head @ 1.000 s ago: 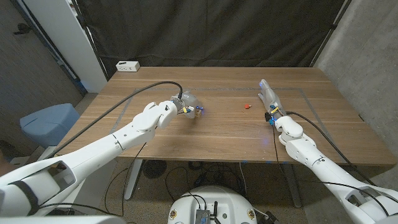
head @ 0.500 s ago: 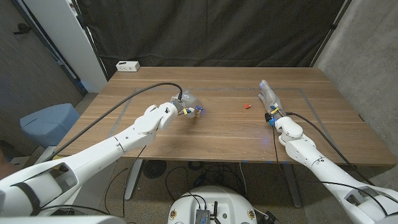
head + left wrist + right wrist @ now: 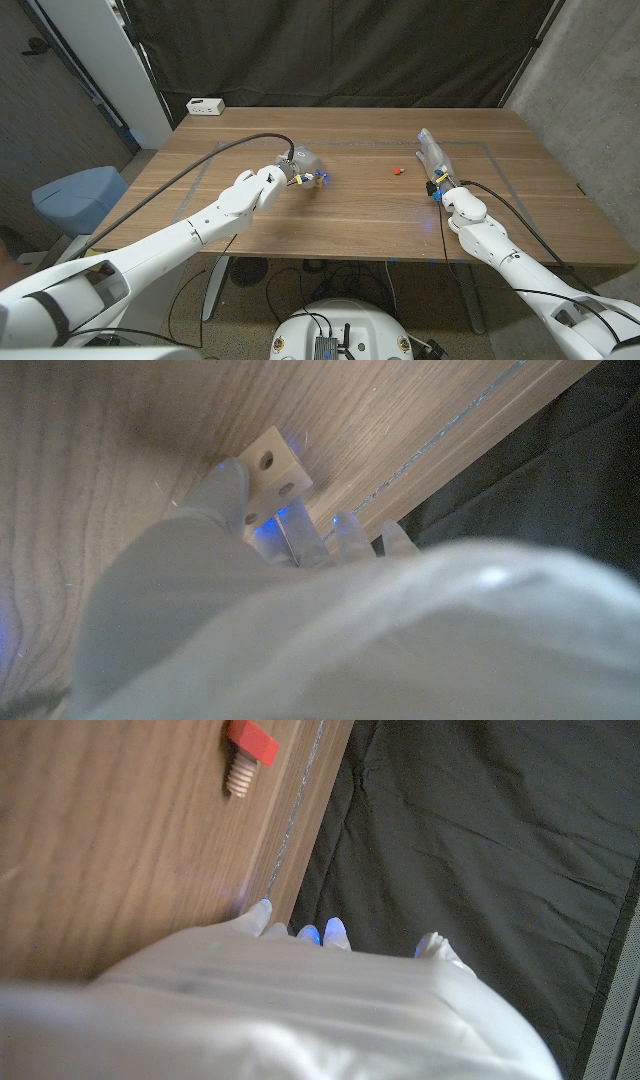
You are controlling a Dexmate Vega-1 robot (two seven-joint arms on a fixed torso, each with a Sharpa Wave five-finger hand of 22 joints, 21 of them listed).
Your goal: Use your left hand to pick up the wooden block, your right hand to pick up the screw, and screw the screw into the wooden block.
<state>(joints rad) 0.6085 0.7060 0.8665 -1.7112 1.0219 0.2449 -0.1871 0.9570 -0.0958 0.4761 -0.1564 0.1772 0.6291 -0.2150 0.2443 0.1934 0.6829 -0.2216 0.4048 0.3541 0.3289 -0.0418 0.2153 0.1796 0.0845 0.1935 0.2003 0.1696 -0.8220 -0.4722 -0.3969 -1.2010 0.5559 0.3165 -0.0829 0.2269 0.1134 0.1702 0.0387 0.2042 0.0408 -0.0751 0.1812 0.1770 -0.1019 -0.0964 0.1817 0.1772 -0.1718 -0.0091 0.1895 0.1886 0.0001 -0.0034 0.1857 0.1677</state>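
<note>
A white box [image 3: 205, 105] sits on the table's [image 3: 350, 215] far-left corner.

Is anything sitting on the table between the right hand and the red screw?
Nothing visible. The screw lies alone on bare table, apart from the right hand; the left hand and block are off to the other side.

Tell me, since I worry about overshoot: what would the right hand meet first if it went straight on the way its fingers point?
Probably nothing: the right hand points toward the table's far edge, passing beside the screw.
</note>
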